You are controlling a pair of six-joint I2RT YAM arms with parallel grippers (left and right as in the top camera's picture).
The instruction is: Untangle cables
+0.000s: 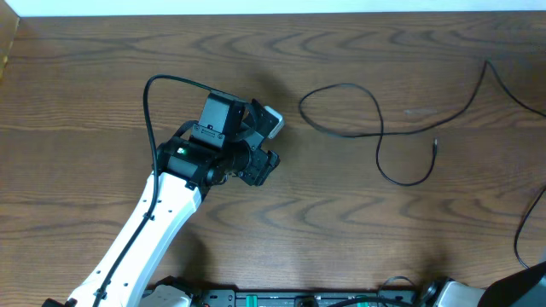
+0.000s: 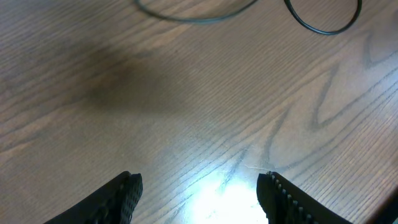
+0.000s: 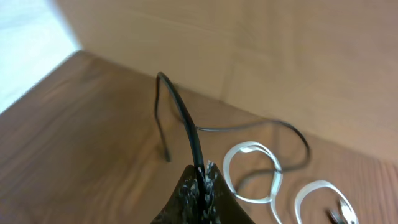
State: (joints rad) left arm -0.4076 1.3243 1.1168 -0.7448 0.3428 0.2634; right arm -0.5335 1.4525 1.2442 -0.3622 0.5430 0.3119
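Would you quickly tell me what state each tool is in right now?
Left tool: open, holding nothing.
Right tool: closed on a thin black cable.

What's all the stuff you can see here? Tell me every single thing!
table: one, brown wood, under everything.
looped cable: one, thin, black, lying right of the table's middle, running off toward the right edge.
edge cable: one piece, thin, black, at the table's lower right edge.
pinched cable: one, black, arching up in the right wrist view; I cannot tell whether it is one of the others.
white loops: two, white, on the table beyond the right gripper.
walls: two, beige, at the table's left and right sides.
left arm: one, white and black, left of the middle.
left gripper: one, black, open, empty, over bare wood.
right gripper: one, black, shut on the pinched cable.
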